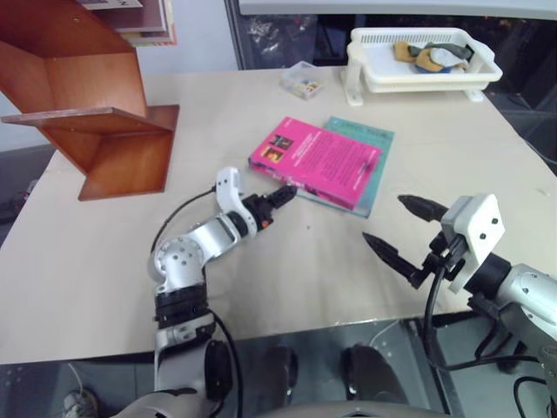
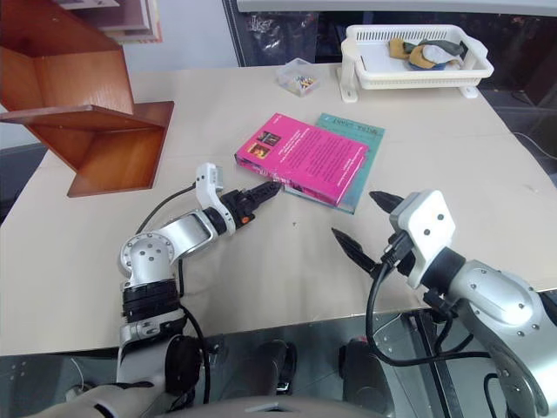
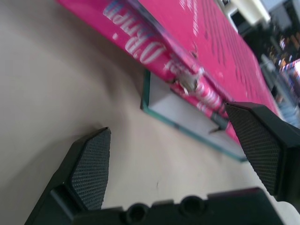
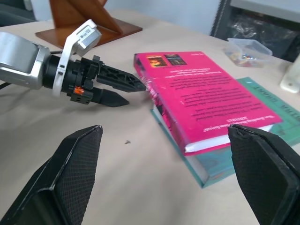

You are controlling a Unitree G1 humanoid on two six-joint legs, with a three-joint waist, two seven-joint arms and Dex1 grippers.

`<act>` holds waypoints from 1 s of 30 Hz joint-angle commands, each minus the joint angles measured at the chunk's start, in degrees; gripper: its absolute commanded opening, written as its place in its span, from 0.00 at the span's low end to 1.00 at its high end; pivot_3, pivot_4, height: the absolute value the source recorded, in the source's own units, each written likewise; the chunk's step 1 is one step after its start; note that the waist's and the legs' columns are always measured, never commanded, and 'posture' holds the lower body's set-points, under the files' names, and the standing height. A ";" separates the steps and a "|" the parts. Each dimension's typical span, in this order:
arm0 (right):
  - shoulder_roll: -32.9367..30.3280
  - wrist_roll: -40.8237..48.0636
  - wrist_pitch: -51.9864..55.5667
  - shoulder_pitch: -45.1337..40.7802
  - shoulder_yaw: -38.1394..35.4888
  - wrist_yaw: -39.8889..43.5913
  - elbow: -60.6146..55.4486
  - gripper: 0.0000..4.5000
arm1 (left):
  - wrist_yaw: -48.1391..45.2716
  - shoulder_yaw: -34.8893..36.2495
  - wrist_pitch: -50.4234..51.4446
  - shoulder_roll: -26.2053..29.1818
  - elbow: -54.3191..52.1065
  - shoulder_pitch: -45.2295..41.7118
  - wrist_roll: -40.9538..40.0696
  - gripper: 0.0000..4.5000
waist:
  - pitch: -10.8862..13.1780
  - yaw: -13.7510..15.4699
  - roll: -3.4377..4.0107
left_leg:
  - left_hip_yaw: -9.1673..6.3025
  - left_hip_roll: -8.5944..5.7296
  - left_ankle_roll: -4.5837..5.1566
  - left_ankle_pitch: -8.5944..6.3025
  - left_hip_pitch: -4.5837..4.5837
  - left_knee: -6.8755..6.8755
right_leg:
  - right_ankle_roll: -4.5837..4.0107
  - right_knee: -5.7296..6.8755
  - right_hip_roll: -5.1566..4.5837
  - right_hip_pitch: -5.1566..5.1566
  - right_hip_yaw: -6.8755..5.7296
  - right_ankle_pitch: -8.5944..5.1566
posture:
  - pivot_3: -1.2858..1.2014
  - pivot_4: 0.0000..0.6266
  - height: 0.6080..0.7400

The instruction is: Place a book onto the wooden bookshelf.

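Left eye view: the book (image 1: 318,161) lies flat on the table (image 1: 261,287), stacked on a teal-green book (image 1: 376,144) whose edges project beyond it on two sides. The wooden bookshelf (image 1: 96,113) stands at the table's far left corner, well apart from the book. The left gripper (image 1: 280,198) is level at the book's near spine edge, fingers spread wide, holding nothing; the upper fingertip is at the spine, contact unclear. The right gripper (image 1: 396,228) hangs above the table's near right area, fingers fully spread and empty, apart from both books. A white basket tray (image 1: 422,61) and a small clear box (image 1: 303,80) sit at the far edge.
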 commanded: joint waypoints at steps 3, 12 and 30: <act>-2.91 1.10 -4.50 1.70 0.68 -4.77 -1.80 0.98 | 4.46 3.65 -4.16 -5.68 6.19 -5.86 -3.21 1.00 | 0.01 1.01 -0.06 | 0.01 -0.03 -0.01 0.00 -0.03 0.01 | 0.00 -0.03 -0.02 0.00 0.00 0.00 | 0.52 0.24 1.00; -5.26 1.54 -5.84 2.21 1.56 -8.26 -1.80 0.98 | 7.67 7.26 -9.28 -9.49 13.89 -10.16 -5.85 1.00 | 0.01 1.04 -0.07 | 0.02 -0.02 -0.01 0.01 -0.05 0.00 | 0.00 -0.06 0.00 0.00 0.01 0.00 | 0.52 0.24 1.00; -7.19 3.19 -5.36 1.79 1.01 -10.27 -1.80 1.00 | 6.84 7.55 -18.81 -13.01 24.01 -11.03 -9.19 0.87 | -0.04 1.09 -0.10 | 0.01 -0.03 0.00 0.01 0.09 0.02 | 0.00 -0.08 0.01 0.18 -0.04 0.00 | 0.52 0.24 1.00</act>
